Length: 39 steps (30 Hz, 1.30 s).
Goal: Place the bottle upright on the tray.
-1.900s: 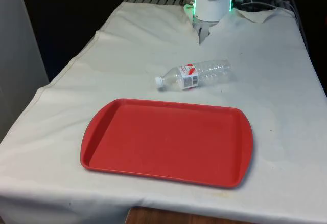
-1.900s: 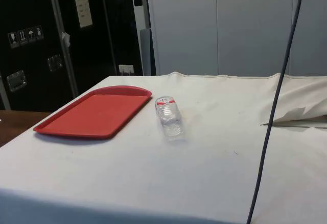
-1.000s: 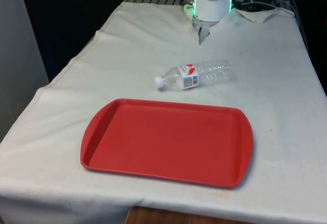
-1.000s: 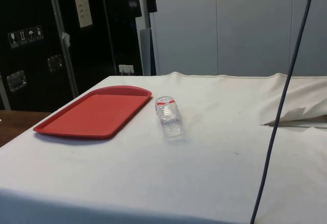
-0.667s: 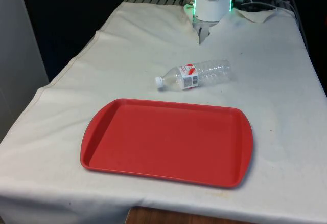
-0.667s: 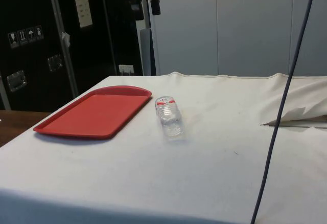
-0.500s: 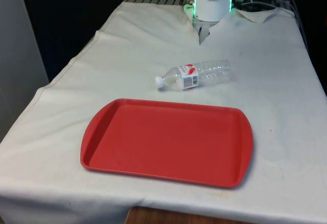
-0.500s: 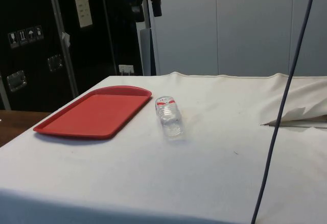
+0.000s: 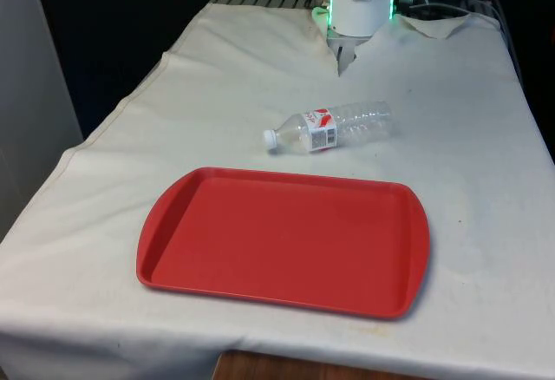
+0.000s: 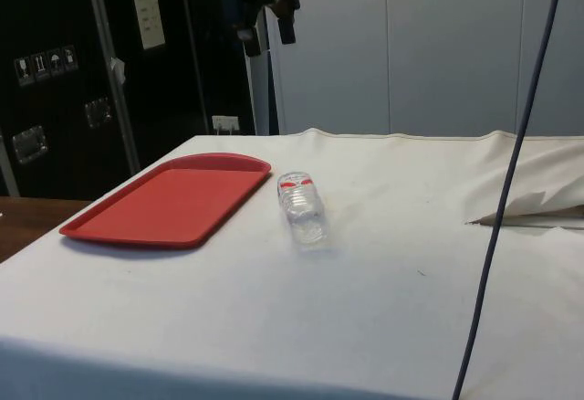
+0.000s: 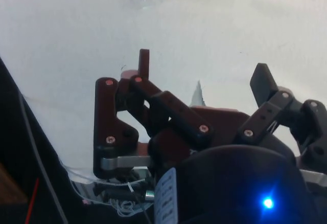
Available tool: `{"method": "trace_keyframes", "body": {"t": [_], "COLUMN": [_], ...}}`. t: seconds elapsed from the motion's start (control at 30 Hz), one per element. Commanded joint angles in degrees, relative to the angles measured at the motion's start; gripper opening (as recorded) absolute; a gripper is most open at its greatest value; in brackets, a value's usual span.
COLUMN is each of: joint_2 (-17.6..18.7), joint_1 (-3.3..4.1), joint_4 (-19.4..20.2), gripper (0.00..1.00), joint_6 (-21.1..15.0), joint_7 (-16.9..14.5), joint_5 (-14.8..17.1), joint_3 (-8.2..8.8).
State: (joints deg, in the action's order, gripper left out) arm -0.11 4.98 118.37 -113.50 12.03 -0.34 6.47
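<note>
The bottle [image 9: 330, 127] lies on its side on the white-clothed counter [image 9: 468, 137], just beyond the far rim of the red tray [image 9: 286, 241] and not touching it, its white cap pointing to the front view's left and its red label near the neck. In the side view the claw [image 10: 267, 18] hangs high in the air above the tray's far end, well apart from the bottle. In the wrist view its 2 fingers [image 11: 144, 64] stand wide apart with nothing between them.
</note>
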Motion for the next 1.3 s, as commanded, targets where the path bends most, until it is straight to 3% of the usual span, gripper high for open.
{"method": "trace_keyframes", "body": {"t": [0.0, 0.67, 1.27], "joint_2": [0.11, 2.64, 4.76], "joint_1": [-0.06, -0.34, -0.4], "joint_4": [0.34, 1.78, 1.66], "gripper": [1.0, 1.0, 1.0], "joint_6": [-0.8, -2.86, -3.38], "joint_7": [0.57, 5.61, 6.88], "joint_5": [0.4, 0.86, 2.01], "joint_3": [0.06, 0.74, 2.46]}}
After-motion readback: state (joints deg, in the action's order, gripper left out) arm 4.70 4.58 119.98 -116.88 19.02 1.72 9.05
